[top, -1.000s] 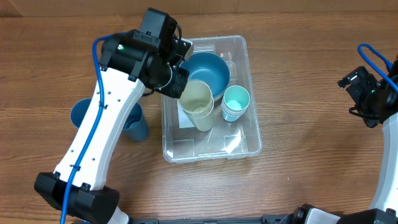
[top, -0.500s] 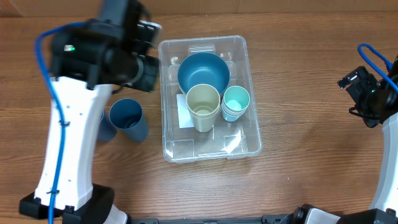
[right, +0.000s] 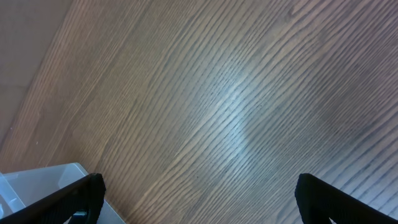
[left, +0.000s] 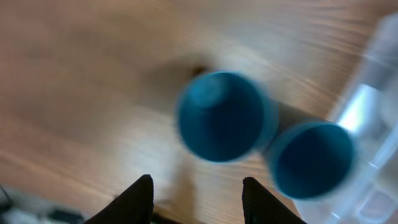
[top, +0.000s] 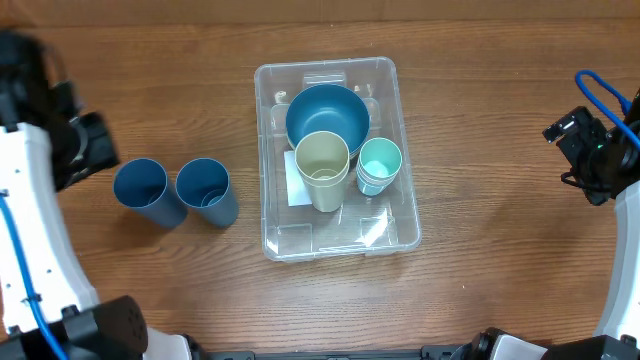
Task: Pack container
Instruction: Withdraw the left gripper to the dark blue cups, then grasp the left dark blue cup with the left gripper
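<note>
Robot lab setup, wood-grain table (top: 500, 120), white robot arm (top: 40, 230) with blue cable, loose blue cups (top: 205, 190)

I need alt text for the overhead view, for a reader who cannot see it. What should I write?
A clear container in the middle of a wooden table holds a blue bowl, a beige cup and a teal cup. Two blue cups stand on the table to its left. The left arm and right arm are at the side edges.

1 container (top: 330, 238) | 1 bowl (top: 327, 112) | 2 blue cups (top: 140, 190) (top: 205, 188) | 2 other cups (top: 323, 160) (top: 380, 160) (beige, teal)
</note>
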